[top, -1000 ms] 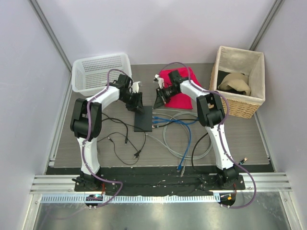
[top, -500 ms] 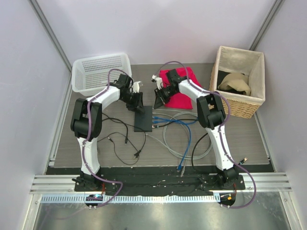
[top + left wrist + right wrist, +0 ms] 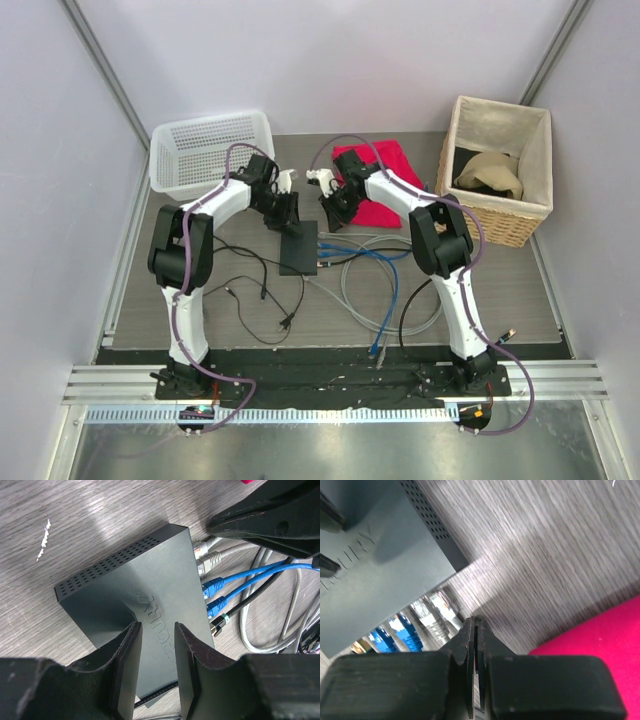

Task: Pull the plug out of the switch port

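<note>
Black switch point(image 3: 299, 247) lies mid-frame on the bench point(image 3: 500, 285), plugs point(image 3: 214, 596) along its right edge. On it the left pincer point(image 3: 155, 660) rests, narrowly apart; the right pincer point(image 3: 474, 642) is closed, empty. Unpinned, the switch could drag along when a plug is pulled.

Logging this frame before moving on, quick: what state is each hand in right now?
Left hand: open, holding nothing, resting on the switch.
Right hand: closed, nothing seen in it.

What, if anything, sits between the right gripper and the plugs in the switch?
Nothing visible: the shut right gripper hangs beside the grey plugs on the switch, only tabletop shows between; the red cloth lies to its other side.
</note>
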Controlling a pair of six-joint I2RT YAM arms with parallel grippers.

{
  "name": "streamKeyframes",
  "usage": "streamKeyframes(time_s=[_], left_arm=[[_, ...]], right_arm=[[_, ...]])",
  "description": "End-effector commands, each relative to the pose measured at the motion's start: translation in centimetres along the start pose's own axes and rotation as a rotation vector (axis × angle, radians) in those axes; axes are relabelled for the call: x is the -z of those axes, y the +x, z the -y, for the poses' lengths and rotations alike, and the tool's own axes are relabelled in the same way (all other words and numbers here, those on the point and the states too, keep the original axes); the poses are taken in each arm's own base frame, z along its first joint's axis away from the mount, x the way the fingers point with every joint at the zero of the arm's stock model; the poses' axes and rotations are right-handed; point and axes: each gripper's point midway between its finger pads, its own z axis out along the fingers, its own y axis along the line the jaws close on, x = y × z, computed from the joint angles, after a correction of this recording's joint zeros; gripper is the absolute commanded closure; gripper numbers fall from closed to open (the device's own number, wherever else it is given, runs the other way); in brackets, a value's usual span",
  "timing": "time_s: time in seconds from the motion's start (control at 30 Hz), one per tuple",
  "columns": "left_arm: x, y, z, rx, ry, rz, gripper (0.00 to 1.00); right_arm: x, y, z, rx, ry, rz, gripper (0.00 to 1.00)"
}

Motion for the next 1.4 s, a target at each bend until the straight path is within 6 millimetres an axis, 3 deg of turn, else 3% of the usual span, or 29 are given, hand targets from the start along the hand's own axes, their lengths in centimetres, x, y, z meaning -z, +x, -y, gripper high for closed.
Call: streamKeyframes(time_s=[0.0,0.03,0.1,0.17,0.3,0.4,0.5,0.77,0.9,1.07,1.17,1.37], left_arm=[[-2.4,3.6,-4.3,0.017,-0.145,-0.108,0.61],[-2.4,3.6,-4.3,0.015,-0.146,-0.109,0.62],[-2.3,3.6,-4.3,0.011,-0.149,-0.106,0.62],[-2.2,3.5,-4.4,0.008,-0.153,-0.104,0.61],[-2.1,3.6,-4.3,0.006,-0.152,-0.109,0.62],[-2.0,3.7,-4.3,0.006,-0.15,-0.109,0.62],[-2.0,3.7,-4.3,0.006,-0.149,-0.109,0.61],[-2.2,3.8,-4.2,0.013,-0.145,-0.113,0.62],[-2.3,3.9,-4.2,0.012,-0.143,-0.116,0.62],[-2.3,3.9,-4.1,0.008,-0.142,-0.111,0.61],[-2.2,3.9,-4.1,0.009,-0.144,-0.112,0.62],[-2.4,4.0,-4.1,0.007,-0.143,-0.116,0.61]], right_arm=[[1.4,6.4,0.3,-0.052,0.017,-0.222,0.99],[1.7,5.7,0.2,-0.045,0.013,-0.195,0.99],[2.5,4.1,0.2,-0.008,0.001,-0.134,0.9],[2.5,3.6,0.6,0.024,0.015,-0.12,0.87],[2.1,4.5,0.9,0.106,-0.009,-0.157,0.7],[2.1,5.2,1.1,0.139,-0.001,-0.177,0.65],[2.3,5.7,1.2,0.147,0.005,-0.19,0.64],[5.2,3.3,0.9,0.155,-0.038,-0.043,0.66],[5.7,4.1,0.8,0.221,-0.039,-0.054,0.66],[4.9,5.4,1.5,0.207,-0.02,-0.102,0.67],[4.2,5.4,2.0,0.179,-0.003,-0.106,0.69],[3.5,5.2,6.3,0.094,0.228,-0.122,0.76]])
